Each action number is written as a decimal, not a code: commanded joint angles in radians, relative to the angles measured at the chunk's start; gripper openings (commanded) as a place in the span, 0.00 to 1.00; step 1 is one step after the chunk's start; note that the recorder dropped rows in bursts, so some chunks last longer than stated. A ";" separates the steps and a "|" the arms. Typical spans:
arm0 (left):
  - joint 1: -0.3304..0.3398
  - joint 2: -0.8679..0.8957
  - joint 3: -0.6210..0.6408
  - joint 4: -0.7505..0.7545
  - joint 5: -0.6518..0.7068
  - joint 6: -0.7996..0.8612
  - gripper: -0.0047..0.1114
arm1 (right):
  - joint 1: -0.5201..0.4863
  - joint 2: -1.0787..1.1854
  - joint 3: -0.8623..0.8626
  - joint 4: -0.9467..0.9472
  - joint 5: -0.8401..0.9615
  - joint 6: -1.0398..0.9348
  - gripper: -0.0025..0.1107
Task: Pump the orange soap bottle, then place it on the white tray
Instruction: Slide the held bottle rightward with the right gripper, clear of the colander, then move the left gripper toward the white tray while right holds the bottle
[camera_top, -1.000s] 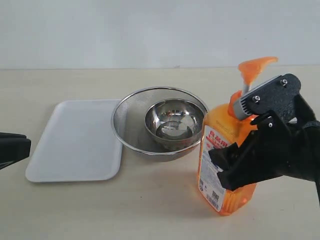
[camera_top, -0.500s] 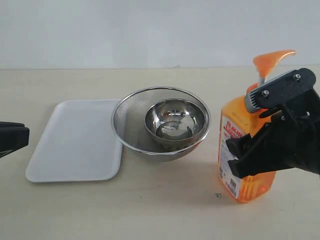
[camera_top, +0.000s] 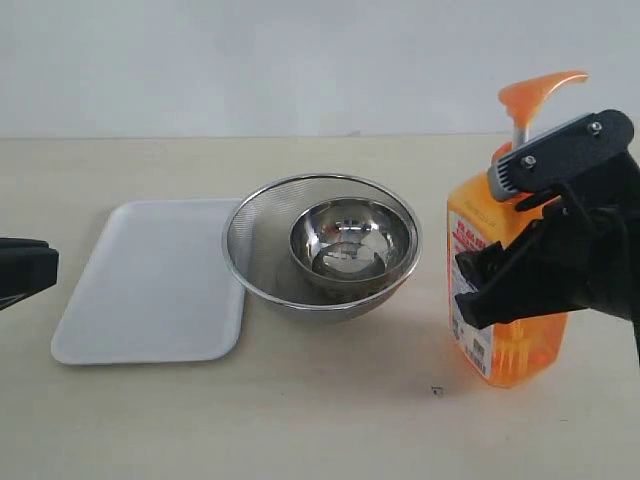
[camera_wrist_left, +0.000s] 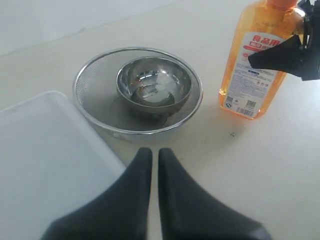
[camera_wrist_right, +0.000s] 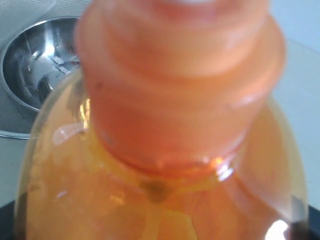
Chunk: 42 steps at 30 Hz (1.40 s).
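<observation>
— Right side?
— Orange soap bottle (camera_top: 520, 350), upright, clamped in right gripper (camera_top: 510, 285).
— Middle?
— Steel bowl (camera_top: 350, 240) nested inside mesh bowl (camera_top: 250, 250).
— Left?
— White tray (camera_top: 150, 280), flat, just beside mesh bowl.

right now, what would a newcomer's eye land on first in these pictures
The tall orange soap bottle on the right stands out most, with the black right gripper clamped around its body. In the middle, a shiny steel bowl sits inside a mesh bowl, and a white tray lies flat just left of them.
</observation>
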 joint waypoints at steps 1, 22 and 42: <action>-0.008 -0.008 0.005 -0.016 -0.008 0.009 0.08 | -0.004 0.019 -0.038 -0.050 -0.045 -0.008 0.02; -0.008 -0.008 0.005 -0.091 -0.009 0.091 0.08 | -0.079 0.147 -0.074 -0.514 -0.098 0.486 0.02; -0.008 0.233 -0.058 -0.623 -0.095 0.652 0.08 | -0.242 0.184 -0.083 -1.094 -0.102 1.046 0.02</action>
